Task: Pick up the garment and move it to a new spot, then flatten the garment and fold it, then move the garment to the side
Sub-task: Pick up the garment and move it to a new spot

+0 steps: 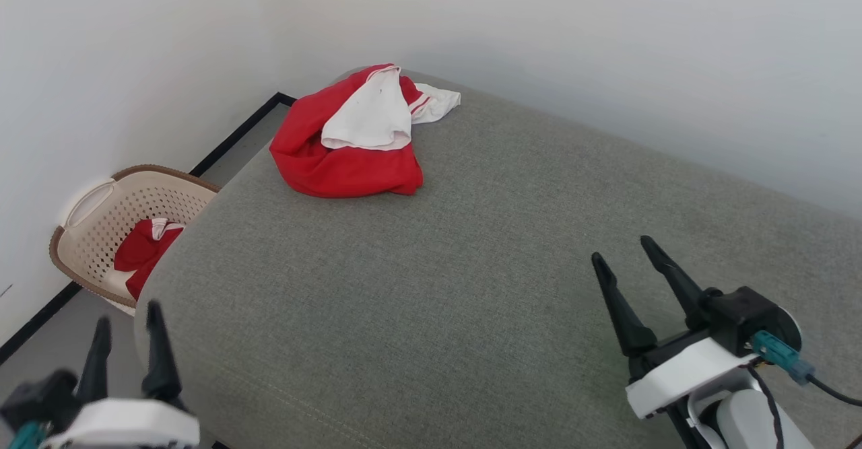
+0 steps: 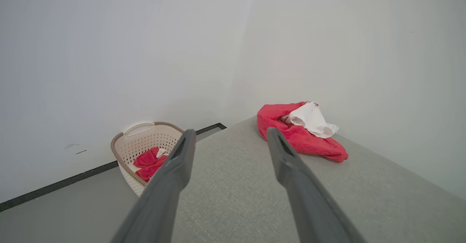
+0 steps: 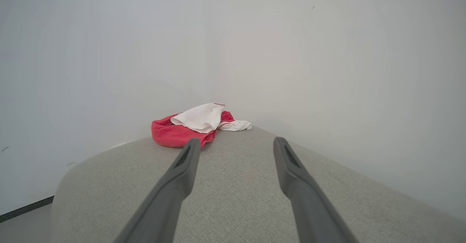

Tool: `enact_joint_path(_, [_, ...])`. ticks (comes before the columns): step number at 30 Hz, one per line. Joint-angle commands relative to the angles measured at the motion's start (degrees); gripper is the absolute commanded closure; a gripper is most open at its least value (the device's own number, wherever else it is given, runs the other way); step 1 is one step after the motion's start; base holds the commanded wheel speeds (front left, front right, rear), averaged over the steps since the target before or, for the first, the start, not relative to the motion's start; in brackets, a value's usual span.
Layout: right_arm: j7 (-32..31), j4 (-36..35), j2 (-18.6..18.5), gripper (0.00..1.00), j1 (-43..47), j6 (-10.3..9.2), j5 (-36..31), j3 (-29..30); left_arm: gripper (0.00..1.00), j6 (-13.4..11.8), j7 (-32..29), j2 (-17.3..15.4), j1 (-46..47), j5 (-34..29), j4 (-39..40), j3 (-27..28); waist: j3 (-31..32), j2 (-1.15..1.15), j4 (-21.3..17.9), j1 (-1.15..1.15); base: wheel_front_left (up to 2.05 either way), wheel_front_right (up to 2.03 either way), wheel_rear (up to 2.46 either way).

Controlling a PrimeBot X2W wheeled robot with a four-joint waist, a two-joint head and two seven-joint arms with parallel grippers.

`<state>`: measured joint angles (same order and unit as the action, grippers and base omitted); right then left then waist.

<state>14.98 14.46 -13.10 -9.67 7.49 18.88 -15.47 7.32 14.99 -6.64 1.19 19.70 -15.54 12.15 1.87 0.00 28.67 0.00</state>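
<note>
garment (image 1: pixel 343 159): crumpled in a heap at the far left corner of the grey padded bench (image 1: pixel 471 267), close to the wall. Mostly red, with a white piece flopped over the top and a striped-trim sleeve poking out toward the wall. Same heap shows in the left wrist view (image 2: pixel 302 141) and the right wrist view (image 3: pixel 174 133).
left gripper (image 1: pixel 128 318): low at the near left edge of the bench, fingers spread apart with nothing between them, well apart from the garment. Wrist cam agrees (image 2: pixel 230 132).
right gripper (image 1: pixel 621 248): over the near right part of the bench, fingers spread wide too and empty (image 3: pixel 236 140), also nowhere near the garment.
basket (image 1: pixel 87 206): beige perforated one on the floor, left of the bench, against the wall.
in the basket: another red-and-white cloth (image 1: pixel 141 250), bunched up.
</note>
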Motion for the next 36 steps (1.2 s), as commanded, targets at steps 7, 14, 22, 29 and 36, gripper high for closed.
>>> enact_joint_path(7, [0.32,-0.81,-0.97,0.00,1.80,0.00,-0.17,2.20,0.00,0.19,-0.92,-3.01,8.58,0.71,-4.92,-5.04,-0.54,0.00,0.18,0.00,0.00,0.00,0.00])
enact_joint_path(14, [0.32,-3.37,-2.14,0.00,2.92,0.00,-1.75,4.43,0.00,0.19,-1.79,-6.97,20.34,4.81,-13.43,-11.34,-3.71,0.00,-2.02,0.00,0.00,0.00,0.00])
enact_joint_path(22, [0.32,-7.21,-5.31,0.00,0.66,0.00,-2.34,5.30,0.00,0.19,-1.93,-11.59,33.75,10.57,-23.80,-16.45,-11.75,0.00,-8.37,0.00,0.00,0.00,0.00])
enact_joint_path(29, [-0.30,-11.17,-7.91,0.00,-0.90,0.00,-2.28,7.43,0.00,0.19,-3.46,-14.57,45.02,14.44,-32.74,-20.41,-19.59,0.00,-12.23,0.00,0.00,0.00,0.00])
enact_joint_path(36, [-1.75,-15.55,-9.61,0.00,-2.08,0.00,-2.44,9.07,0.00,0.19,-8.05,-16.64,54.66,17.59,-42.08,-22.49,-26.60,0.00,-15.23,0.00,0.00,0.00,0.00])
